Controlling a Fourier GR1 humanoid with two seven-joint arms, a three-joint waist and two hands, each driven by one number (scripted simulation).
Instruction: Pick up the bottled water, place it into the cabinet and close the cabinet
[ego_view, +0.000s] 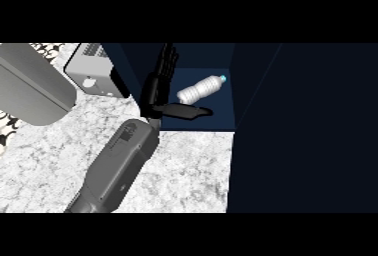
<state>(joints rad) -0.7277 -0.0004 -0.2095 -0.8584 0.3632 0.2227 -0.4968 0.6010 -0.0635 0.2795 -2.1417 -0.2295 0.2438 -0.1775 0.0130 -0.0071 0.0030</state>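
Inside cabinet (221, 117), 1 bottled water (201, 90) was laid beside left hand (156, 87), fingers straight, w/ marble counter (184, 170) below.

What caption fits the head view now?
Open left hand beside the bottled water lying inside the cabinet.

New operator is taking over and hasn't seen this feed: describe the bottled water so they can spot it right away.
Find the dark blue cabinet standing open at the marble counter's far edge. The bottled water lies on its side inside, just right of the left hand. It is the only pale, ribbed thing there, with a light blue cap.
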